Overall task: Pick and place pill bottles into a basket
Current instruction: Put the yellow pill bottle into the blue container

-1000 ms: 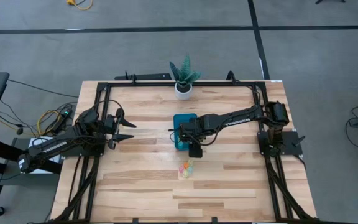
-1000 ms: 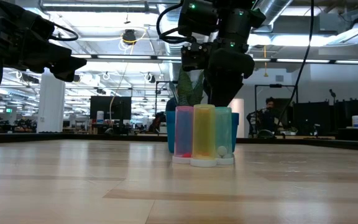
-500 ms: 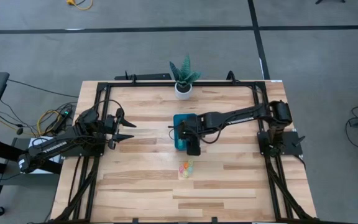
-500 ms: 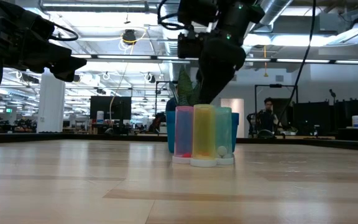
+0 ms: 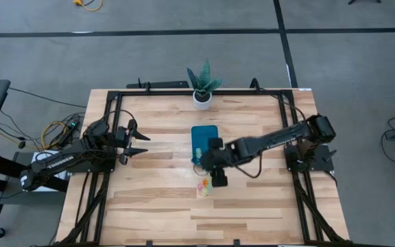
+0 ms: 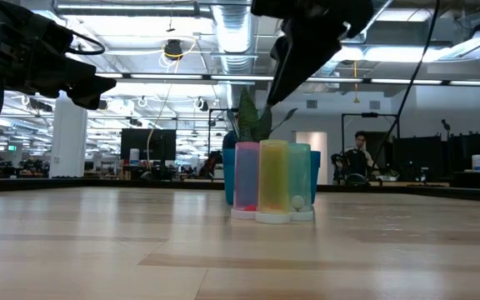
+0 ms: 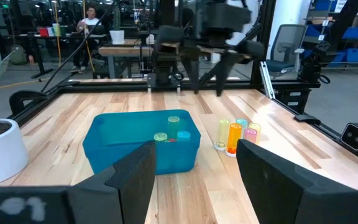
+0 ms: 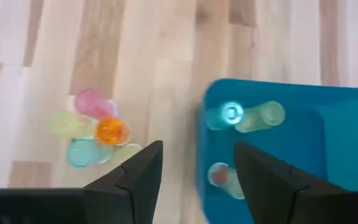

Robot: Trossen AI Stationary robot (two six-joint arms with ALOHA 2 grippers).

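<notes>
Pill bottles (image 5: 204,186) stand clustered upright on the worktop (image 5: 156,206) just beside the basket (image 5: 204,139), partly hidden under the right hand (image 5: 218,180) in the high view; exact count hard to tell. Two or three more stand inside the basket, blurred in the right wrist view. Right hand hangs above the cluster, fingers apart, empty; left hand (image 5: 140,140) waits well apart, open.

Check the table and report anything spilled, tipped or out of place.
Nothing is spilled. The bottles in the blue basket look upright. The remaining bottles stand upright in a tight cluster on the table beside it. The plant pot sits upright at the far edge.
</notes>
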